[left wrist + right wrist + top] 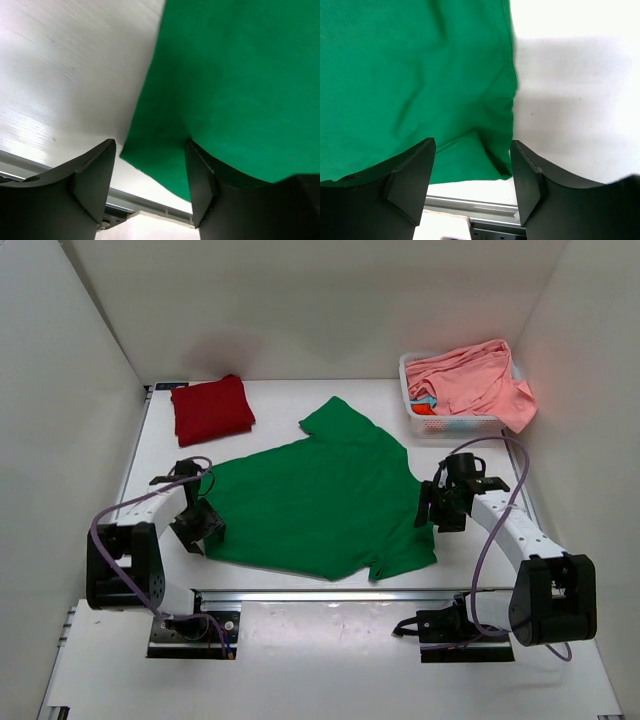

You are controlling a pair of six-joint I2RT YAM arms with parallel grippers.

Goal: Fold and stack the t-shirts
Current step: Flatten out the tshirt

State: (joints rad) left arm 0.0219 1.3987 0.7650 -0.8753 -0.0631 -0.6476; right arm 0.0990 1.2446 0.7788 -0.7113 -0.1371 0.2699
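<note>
The bright green t-shirt [320, 495] lies spread flat in the middle of the table. The dark red t-shirt [211, 408] sits folded at the back left. The salmon pink t-shirt [470, 380] is heaped in the white basket [455, 424] at the back right. My left gripper [205, 525] is open over the green shirt's near left corner [160, 145], which lies between the jaws. My right gripper [432, 512] is open over the shirt's right edge [495, 150], with the cloth's hem between the jaws.
A metal rail [330, 595] runs along the table's near edge below the shirt. White walls close in the left, back and right sides. Bare table shows to the left of the green shirt [65, 65] and to its right [580, 100].
</note>
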